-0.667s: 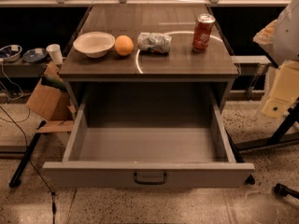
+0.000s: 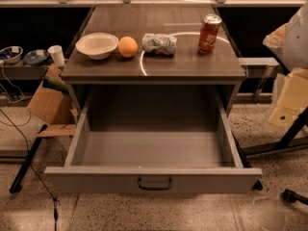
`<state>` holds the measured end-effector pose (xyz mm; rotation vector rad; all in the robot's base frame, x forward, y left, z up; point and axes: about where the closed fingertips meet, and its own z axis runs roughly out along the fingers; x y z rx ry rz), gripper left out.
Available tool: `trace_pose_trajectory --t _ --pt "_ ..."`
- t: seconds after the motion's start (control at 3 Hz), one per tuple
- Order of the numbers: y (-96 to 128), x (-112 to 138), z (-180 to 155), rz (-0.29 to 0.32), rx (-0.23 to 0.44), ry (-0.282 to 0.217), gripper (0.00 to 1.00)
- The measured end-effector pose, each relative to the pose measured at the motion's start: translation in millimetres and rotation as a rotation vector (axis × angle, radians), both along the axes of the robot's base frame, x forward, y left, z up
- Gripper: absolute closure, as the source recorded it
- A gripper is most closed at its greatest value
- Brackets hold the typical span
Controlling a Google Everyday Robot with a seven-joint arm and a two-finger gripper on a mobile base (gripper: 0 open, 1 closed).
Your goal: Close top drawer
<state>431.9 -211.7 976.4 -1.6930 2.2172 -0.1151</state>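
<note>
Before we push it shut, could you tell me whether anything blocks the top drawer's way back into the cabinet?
Nothing visible does: the top drawer is pulled out and looks empty, and nothing shows inside the cabinet behind it. The gripper sits off to the right, beside the cabinet.

The top drawer is pulled far out. Its front panel with the handle faces open floor, so the way from the front is free. On the left, a cardboard box and a black stand leg narrow the side. The gripper hangs at the right edge, beside the cabinet, above a dark leg.
</note>
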Motion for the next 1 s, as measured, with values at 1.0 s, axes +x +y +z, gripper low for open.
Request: trace_pose_trajectory --t 1.0 --pt "35.2 -24.1 -111.4 -0.166 0.283 0.08 0.0"
